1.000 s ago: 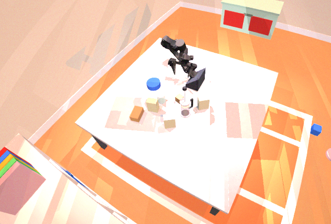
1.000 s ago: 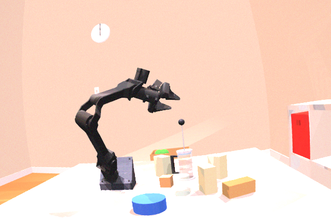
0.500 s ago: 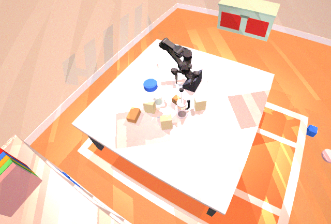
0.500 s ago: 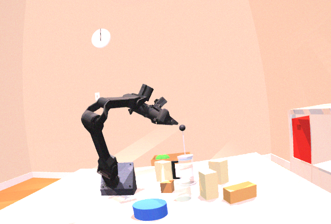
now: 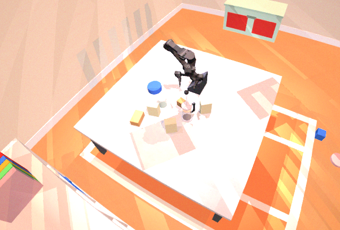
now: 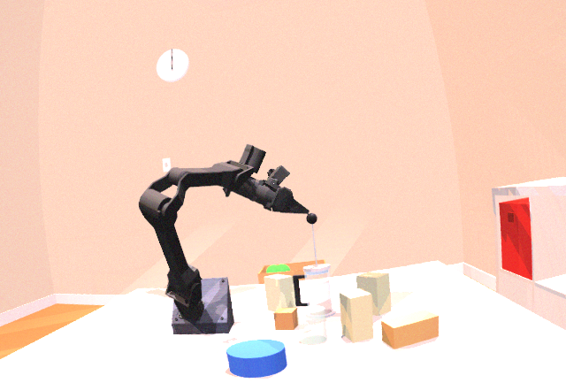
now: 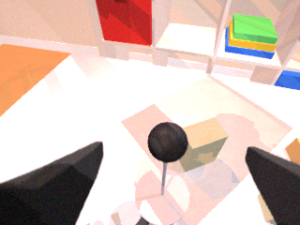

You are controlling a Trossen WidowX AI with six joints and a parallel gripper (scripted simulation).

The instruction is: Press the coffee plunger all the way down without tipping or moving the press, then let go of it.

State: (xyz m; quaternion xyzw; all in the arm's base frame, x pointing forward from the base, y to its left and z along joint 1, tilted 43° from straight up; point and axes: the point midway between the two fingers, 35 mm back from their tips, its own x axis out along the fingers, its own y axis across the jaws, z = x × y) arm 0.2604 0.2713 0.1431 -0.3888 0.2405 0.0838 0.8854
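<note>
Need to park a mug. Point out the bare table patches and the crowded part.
Bare: the wide stretch of table right of the coffee press, and the near corner. Crowded: the blocks around the press, from the orange block to the tan block.
</note>
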